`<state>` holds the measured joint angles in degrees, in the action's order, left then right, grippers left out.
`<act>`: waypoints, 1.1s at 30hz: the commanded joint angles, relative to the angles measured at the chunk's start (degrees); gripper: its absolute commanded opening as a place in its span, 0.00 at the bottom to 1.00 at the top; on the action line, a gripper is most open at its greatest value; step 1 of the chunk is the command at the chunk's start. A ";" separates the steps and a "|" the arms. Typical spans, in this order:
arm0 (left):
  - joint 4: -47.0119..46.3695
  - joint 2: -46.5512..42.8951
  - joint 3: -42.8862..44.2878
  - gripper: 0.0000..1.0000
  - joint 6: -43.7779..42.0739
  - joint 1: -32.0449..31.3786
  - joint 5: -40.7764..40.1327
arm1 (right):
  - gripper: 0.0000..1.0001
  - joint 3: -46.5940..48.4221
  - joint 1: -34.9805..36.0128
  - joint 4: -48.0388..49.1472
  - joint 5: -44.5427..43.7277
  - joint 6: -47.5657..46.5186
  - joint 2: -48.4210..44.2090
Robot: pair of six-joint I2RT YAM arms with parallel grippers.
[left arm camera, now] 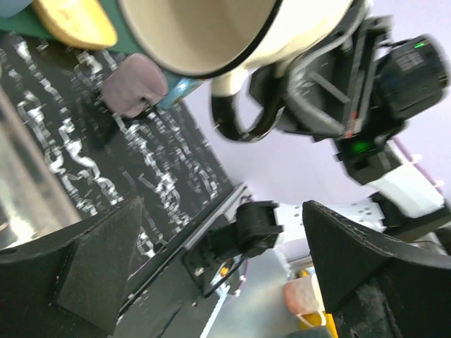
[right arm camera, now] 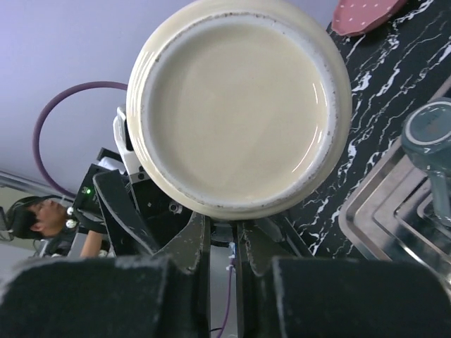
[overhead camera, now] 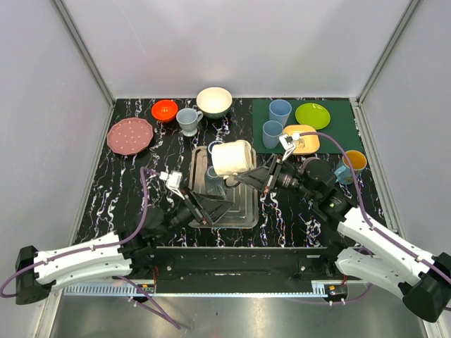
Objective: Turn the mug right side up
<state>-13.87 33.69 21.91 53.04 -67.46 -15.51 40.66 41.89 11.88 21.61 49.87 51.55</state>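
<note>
A cream mug (overhead camera: 232,158) hangs in the air over the metal tray (overhead camera: 243,211), tipped on its side. My right gripper (overhead camera: 257,176) is shut on its black handle (left arm camera: 243,116). The right wrist view is filled by the mug's base (right arm camera: 239,105), just above my narrow-set right gripper (right arm camera: 224,243); the handle is mostly hidden there. The mug's mouth (left arm camera: 204,35) faces down and left, toward my left wrist camera. Low over the tray's front left, below the mug, my left gripper (overhead camera: 204,211) stands wide open, its fingers (left arm camera: 91,267) holding nothing.
A blue-grey mug (overhead camera: 215,179) stands upside down in the tray. Behind are a pink plate (overhead camera: 130,135), red bowl (overhead camera: 164,110), grey cup (overhead camera: 188,120) and white bowl (overhead camera: 214,101). The green mat (overhead camera: 338,127) carries two blue cups (overhead camera: 280,111), a green plate (overhead camera: 312,115) and a yellow plate (overhead camera: 304,139). A yellow cup (overhead camera: 354,162) sits right.
</note>
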 commanded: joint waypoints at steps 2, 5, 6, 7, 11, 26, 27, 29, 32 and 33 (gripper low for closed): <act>-17.85 -0.03 -0.11 0.99 0.23 0.31 1.80 | 0.00 -0.41 -0.05 13.78 3.97 4.71 -2.24; -22.33 -0.03 -0.99 0.99 0.49 1.80 2.41 | 0.00 -0.59 -0.14 13.79 4.50 4.80 -2.77; -23.21 0.32 -0.99 0.99 0.49 2.33 2.76 | 0.00 -0.67 -0.05 13.87 4.67 4.80 -3.21; -23.92 0.76 -0.82 0.98 0.58 2.86 3.89 | 0.00 -0.59 -0.14 13.79 4.85 4.80 -3.30; -24.18 3.30 -0.02 0.92 3.11 7.41 8.55 | 0.00 -0.67 -0.14 13.87 5.99 5.24 -3.65; -41.05 16.66 3.31 0.46 10.85 15.61 25.87 | 0.00 -0.50 -0.05 12.38 8.10 4.54 -4.53; -42.89 17.71 3.31 0.44 11.21 15.61 27.10 | 0.00 -0.32 -0.14 12.20 8.19 4.45 -4.70; -44.31 18.86 3.31 0.43 12.17 15.61 27.90 | 0.00 -0.50 -0.14 11.77 8.10 4.19 -4.70; -45.89 19.13 3.05 0.45 12.88 15.78 28.43 | 0.00 -0.50 -0.05 11.41 8.36 4.01 -4.70; -46.59 19.13 3.05 0.46 13.06 15.87 28.69 | 0.00 -0.41 -0.14 11.41 8.63 3.92 -4.70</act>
<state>-51.20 52.53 22.17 64.58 -51.66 8.78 38.63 41.19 18.15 27.40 54.04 47.86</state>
